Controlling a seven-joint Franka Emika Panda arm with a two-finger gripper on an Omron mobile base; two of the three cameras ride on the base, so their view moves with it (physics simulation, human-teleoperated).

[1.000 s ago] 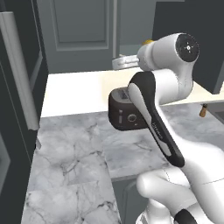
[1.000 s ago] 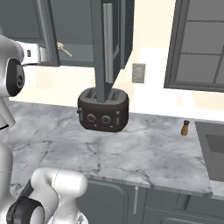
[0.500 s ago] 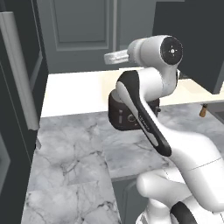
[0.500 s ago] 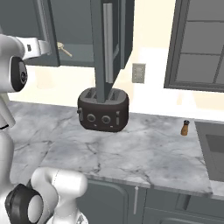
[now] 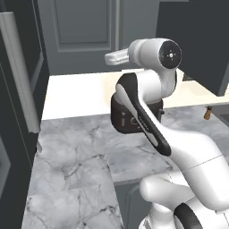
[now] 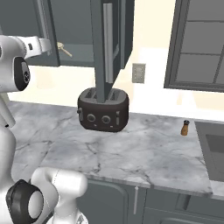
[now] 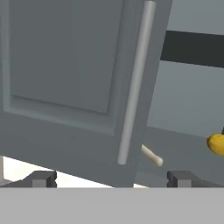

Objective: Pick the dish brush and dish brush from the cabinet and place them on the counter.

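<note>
Left base view. I see the counter, white marble with grey veins, running from the near left edge toward the back wall. A dark toaster stands toward the back edge, partly behind my arm. A small brown pepper mill stands at the counter's far right. A tall dark unit with a long silver handle fills the left side. My gripper is raised above the toaster against a panelled door; I cannot tell the finger spacing from here.

Right base view. The cabinet hangs above the counter, one door swung open edge-on over the toaster. The cream-tan dish brush lies on the shelf, near the shelf's left end, handle angled outward. My gripper is at that shelf's height, still short of the brush and not touching it. The pepper mill stands near the counter's right end, beside the sink. A wall outlet sits above the toaster's right side.

Hand view. I see both fingertips set wide apart, nothing between them. A cabinet door with a pale bar handle is close ahead. The brush's pale handle end pokes out past the door's right edge, on the grey shelf. The other dish brush, a yellow one, rests at the shelf's right edge.
</note>
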